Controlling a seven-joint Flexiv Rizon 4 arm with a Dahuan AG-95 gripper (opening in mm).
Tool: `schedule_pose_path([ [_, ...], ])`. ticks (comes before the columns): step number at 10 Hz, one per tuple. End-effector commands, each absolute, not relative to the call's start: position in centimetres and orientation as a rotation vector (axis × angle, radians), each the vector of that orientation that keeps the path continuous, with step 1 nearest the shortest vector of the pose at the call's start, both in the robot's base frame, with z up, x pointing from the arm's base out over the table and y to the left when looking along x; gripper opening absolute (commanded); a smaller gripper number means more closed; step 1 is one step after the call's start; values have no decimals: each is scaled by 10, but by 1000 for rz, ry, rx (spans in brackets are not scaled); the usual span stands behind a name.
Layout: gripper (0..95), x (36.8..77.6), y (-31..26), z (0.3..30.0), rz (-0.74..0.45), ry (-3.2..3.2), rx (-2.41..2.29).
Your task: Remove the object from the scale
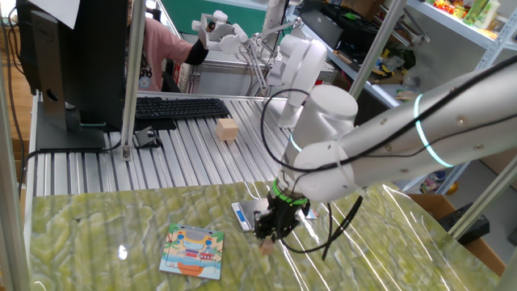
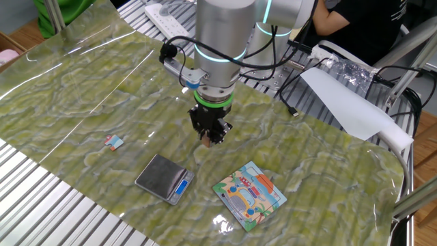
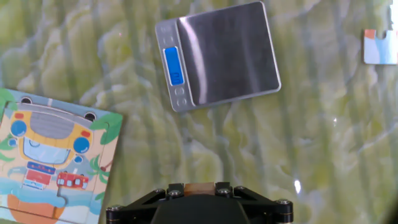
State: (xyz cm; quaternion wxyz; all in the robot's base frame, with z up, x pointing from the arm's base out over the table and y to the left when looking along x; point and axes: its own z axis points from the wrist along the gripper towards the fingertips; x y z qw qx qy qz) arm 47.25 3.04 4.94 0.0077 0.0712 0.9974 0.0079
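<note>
The pincer [image 2: 211, 139] hung above the green mat [image 2: 82, 89], clenched on the tiny tan cube [image 3: 200, 186], with the bare scale [image 3: 217, 55] lying just ahead of it, the picture card [image 3: 46, 162] beside, and a small card piece [image 3: 380, 47] farther off.

The tiny tan-orange cube [image 3: 199, 186] is held clear of the scale [image 3: 217, 55], pinched between the fingers above the mat. The scale lies flat, silvery platform bare, blue display lit on one edge.
</note>
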Motion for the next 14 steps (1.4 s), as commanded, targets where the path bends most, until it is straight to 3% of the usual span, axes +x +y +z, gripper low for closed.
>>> schedule_pose_path([
  [1,0,476,35,41,26,3116,235],
  [4,0,479,44,25,25,3101,283],
  [12,0,481,48,16,29,3100,291],
  [13,380,481,48,16,28,3098,299],
  [14,380,481,48,16,27,3095,304],
])
